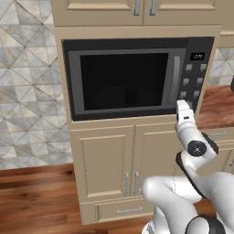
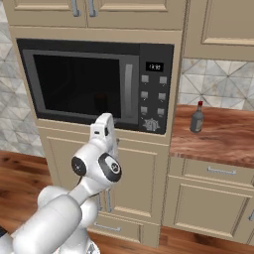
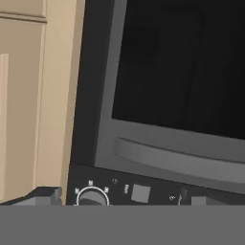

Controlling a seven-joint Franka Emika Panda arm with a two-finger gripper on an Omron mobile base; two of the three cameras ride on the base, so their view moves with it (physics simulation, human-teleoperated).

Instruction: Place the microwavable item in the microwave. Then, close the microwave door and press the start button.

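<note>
Black-framed, wide microwave door (image 1: pixel 123 82) sits shut across the frame's middle, its curved grey handle (image 1: pixel 175 77) running vertically; the two-finger gripper (image 3: pixel 124 198), fingers spread, faces the button panel (image 1: pixel 194 75).

You see the microwave (image 1: pixel 137 77) with its door (image 1: pixel 123 81) shut, a dim dark shape behind the glass. The arm's hand (image 1: pixel 183 111) reaches up to the panel's (image 1: pixel 194 73) lower buttons.

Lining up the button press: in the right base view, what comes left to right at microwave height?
microwave door → door handle → button panel → grey bottle with red cap on the wooden counter.
</note>
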